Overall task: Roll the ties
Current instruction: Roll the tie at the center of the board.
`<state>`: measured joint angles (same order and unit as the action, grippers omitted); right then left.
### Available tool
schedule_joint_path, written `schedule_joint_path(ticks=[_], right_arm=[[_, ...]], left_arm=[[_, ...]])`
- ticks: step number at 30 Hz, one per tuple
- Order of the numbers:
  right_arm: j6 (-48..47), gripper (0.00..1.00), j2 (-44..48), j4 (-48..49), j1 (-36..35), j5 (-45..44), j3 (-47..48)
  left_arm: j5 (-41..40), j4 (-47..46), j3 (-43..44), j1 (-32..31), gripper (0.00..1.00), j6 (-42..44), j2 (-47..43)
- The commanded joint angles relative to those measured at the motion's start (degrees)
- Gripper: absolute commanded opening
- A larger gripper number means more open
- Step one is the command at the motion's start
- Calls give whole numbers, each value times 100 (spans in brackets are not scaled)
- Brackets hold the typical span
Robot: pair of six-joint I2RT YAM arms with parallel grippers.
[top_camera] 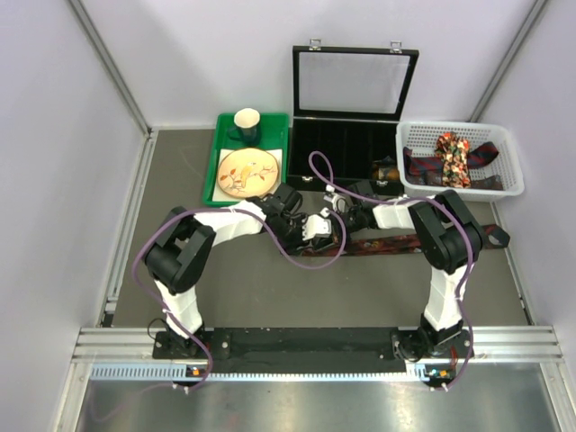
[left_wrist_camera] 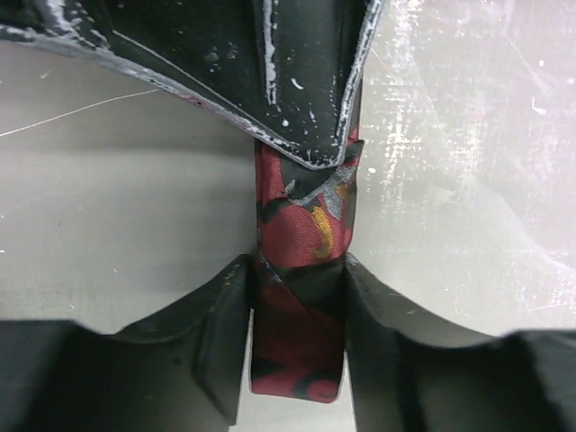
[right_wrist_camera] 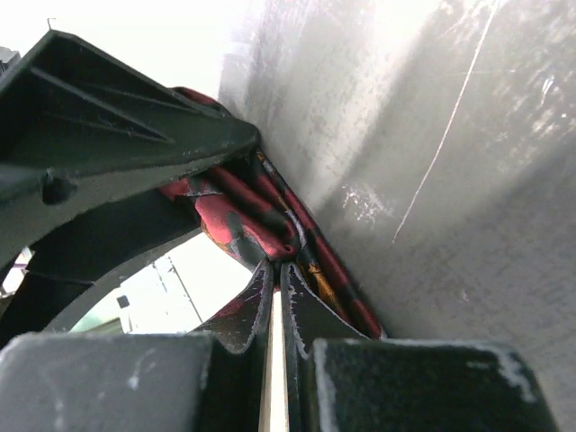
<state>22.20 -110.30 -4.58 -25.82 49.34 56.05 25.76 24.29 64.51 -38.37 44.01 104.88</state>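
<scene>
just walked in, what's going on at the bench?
Both arms are working on one dark red patterned tie that lies flat mid-table. The left gripper has its jaws either side of the tie's end; whether it grips firmly is unclear. The right gripper is shut, with its tips against the fabric just beyond. Most of the tie lies stretched out to the right, not yet rolled. More ties sit in the white basket at the right rear.

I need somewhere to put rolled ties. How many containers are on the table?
3. Green tray at back left, with mug and plate; open black box at back middle; white basket at back right, holding ties. None seems hidden.
</scene>
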Motion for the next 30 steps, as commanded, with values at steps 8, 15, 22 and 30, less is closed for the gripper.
schedule_joint_path(ticks=[8, 15, 22, 30], right_arm=[[-110, 0, -97, -183, -248, -328, 354], [-391, 0, -159, -649, -239, -671, 424], [-550, 0, -176, -781, -239, -803, 468], [-550, 0, -255, -790, -239, -777, 503]], left_arm=[[-300, 586, -369, 22, 67, 198, -415], [96, 594, -439, 637, 74, 160, -749], [403, 541, -413, 726, 72, 442, -847], [913, 901, -167, 682, 64, 732, -811]])
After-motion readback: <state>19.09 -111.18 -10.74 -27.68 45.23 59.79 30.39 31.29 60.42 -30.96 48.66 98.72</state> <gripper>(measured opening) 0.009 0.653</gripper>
